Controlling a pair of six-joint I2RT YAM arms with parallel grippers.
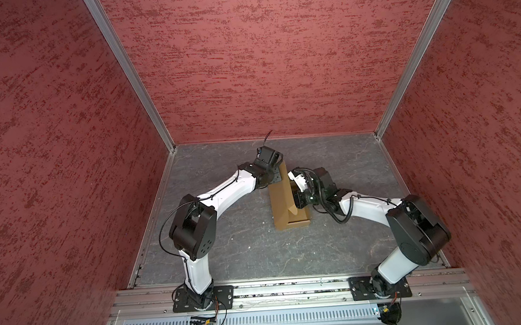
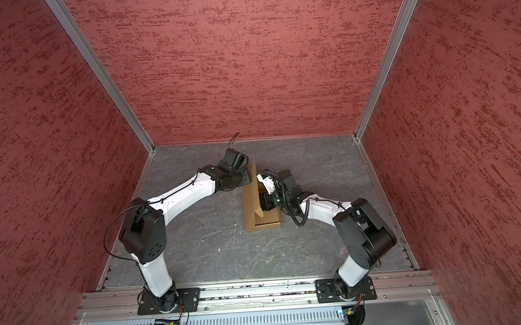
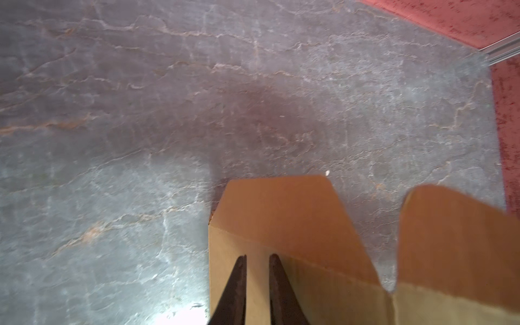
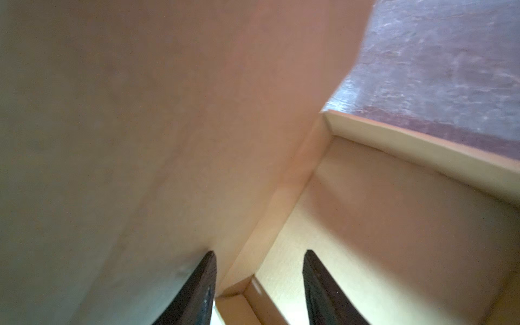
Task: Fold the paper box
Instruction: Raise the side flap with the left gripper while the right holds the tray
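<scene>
Going left to right: the left fingers [image 3: 239, 284] are nearly together, with only a thin slit between them. They lie over one face of the paper box [image 3: 281, 213], close to that panel's cut side edge. Honestly can't tell if they're nipping the board or just resting against it. Past their tips a flap with clipped corners sticks out. There's a notch next to it, and then a second flap [image 3: 450, 242] off to one side. Beyond those flap edges it's bare counter [image 3: 140, 112] all the way to the red wall [image 3: 464, 19], so there's loads of free room ahead of those fingers.

In both top views the box [image 1: 281, 209] [image 2: 251, 207] sits mid-counter, right between the two sets of fingers. Its long raised panel is on the left fingers' side, and the shallow tray part lies flat on the right fingers' side.

The right fingers [image 4: 318, 284] are spread well apart with nothing clamped, pointing down into the tray's inner corner. One finger is just beside the raised panel [image 4: 140, 140], which blocks that whole side; whether they touch, I can't tell. The other hangs over the tray floor. Ahead of the tips is the tray rim [image 4: 422, 146], with open counter past it. It's pretty cramped in there.
</scene>
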